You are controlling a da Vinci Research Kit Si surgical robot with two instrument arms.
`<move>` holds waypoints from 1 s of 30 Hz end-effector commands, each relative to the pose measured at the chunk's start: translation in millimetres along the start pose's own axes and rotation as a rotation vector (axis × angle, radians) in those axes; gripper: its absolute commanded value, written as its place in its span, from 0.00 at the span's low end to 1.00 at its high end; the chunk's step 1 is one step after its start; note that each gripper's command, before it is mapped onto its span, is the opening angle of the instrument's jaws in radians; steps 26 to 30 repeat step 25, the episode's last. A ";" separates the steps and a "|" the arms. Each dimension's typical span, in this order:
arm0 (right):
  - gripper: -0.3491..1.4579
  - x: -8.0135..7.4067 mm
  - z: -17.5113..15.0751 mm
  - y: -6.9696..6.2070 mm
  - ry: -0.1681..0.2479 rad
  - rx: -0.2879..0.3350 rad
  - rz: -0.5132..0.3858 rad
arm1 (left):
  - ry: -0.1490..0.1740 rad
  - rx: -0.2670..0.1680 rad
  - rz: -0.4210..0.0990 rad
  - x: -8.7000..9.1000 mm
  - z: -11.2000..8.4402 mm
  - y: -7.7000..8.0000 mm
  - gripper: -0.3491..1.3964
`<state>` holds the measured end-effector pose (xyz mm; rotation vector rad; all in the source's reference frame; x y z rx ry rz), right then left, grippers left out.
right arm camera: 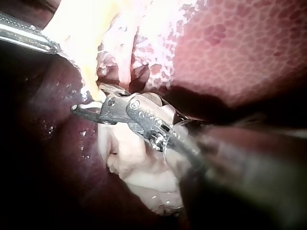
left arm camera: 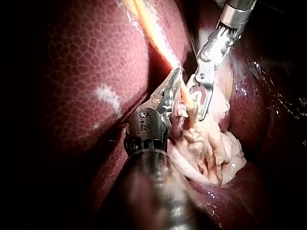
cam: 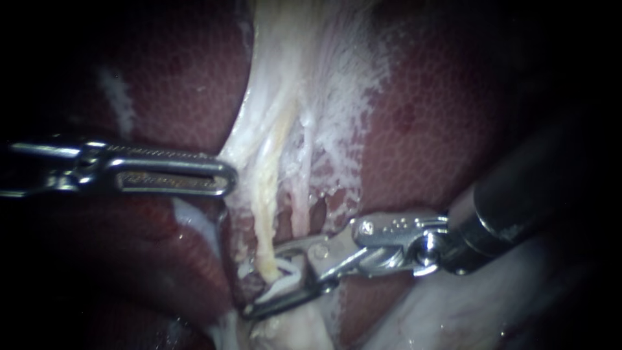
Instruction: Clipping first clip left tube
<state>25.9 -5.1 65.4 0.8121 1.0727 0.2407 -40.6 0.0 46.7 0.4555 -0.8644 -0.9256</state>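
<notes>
The yellowish left tube (cam: pixel 267 214) runs down from pale tissue (cam: pixel 285 84) between dark red liver lobes (cam: pixel 440 129). A thinner, paler tube (cam: pixel 302 188) lies just right of it. My right instrument (cam: pixel 280 282) comes in from the right. Its jaws stand open astride the lower end of the left tube, with a white clip (cam: pixel 285 277) showing between them. In the right wrist view the same jaws (right arm camera: pixel 88 108) reach around the tube (right arm camera: pixel 88 76). My left instrument (cam: pixel 223 178) has its jaws shut on the edge of the pale tissue, level with the tube's upper part.
Liver (left arm camera: pixel 86 72) fills both sides of the field. A pale, lumpy mass of tissue (left arm camera: pixel 211 148) lies under the right instrument (left arm camera: pixel 201 103), close beside the left instrument (left arm camera: pixel 176 76). The left instrument's jaws reach into a corner of the right wrist view.
</notes>
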 end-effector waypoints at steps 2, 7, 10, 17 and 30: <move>0.08 -0.3 -0.3 0.3 0.001 -0.001 -0.001 | 0.000 0.000 0.000 0.0 0.1 0.0 0.00; 0.00 -0.9 -1.0 1.2 0.001 0.001 -0.002 | 0.000 -0.001 0.000 0.0 0.1 0.0 0.00; 0.00 -1.1 -1.2 1.4 -0.017 -0.003 -0.001 | 0.000 -0.001 0.000 0.0 0.1 0.0 0.00; 0.00 -1.1 -1.2 1.3 -0.023 -0.004 -0.001 | 0.000 -0.001 0.000 0.1 0.1 0.0 0.00; 0.00 -1.0 -1.1 1.1 -0.023 -0.003 -0.002 | -0.001 -0.002 0.000 0.0 0.4 -0.1 0.00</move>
